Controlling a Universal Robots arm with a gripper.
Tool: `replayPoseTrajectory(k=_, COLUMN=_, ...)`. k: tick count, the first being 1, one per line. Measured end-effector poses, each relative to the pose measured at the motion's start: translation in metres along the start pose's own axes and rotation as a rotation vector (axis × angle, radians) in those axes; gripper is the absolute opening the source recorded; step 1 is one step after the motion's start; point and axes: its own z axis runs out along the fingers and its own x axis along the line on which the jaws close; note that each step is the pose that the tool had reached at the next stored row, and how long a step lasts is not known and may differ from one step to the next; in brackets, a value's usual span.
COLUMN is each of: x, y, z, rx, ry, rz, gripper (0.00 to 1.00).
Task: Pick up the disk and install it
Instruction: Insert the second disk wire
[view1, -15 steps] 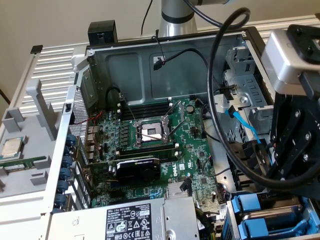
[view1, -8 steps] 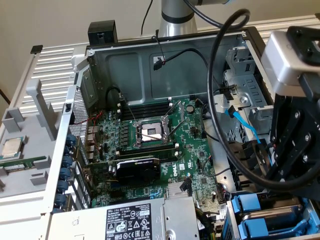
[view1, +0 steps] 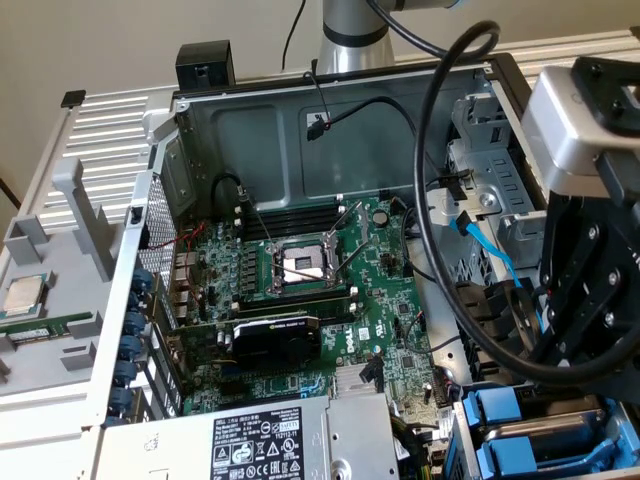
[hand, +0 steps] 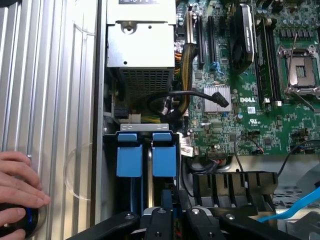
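While the arm hangs over the open computer case (view1: 330, 140), this is how things stand:
Gripper (hand: 172, 220): low over the drive bay, at the case's corner beside the power supply (hand: 142, 50).
Jaws: nearly together, pinching the blue frame edge of the disk (hand: 164, 155).
Disk: upright in the bay, just beside a second blue carrier (hand: 127, 155).
Motherboard (view1: 300, 290): flat inside the case, past the bay.
Hand (hand: 17, 187): resting on the ribbed surface (hand: 50, 100) outside the case.
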Motion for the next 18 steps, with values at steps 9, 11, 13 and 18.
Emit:
replayPoseTrajectory(k=9, x=0.0001, y=-0.0005, z=0.0031, rx=0.0, ry=0.0001, rz=0.0, gripper=0.16)
replayPoseTrajectory(k=11, x=0.0001, y=-0.0006, z=0.0033, rx=-0.0001, ry=0.0, rz=0.0, gripper=0.16)
replayPoseTrajectory(k=13, x=0.0001, y=-0.0006, z=0.0034, rx=0.0, ry=0.0001, rz=0.0, gripper=0.16)
replayPoseTrajectory(k=18, x=-0.0003, y=-0.0006, z=0.0036, rx=0.0, ry=0.0, rz=-0.001, gripper=0.16)
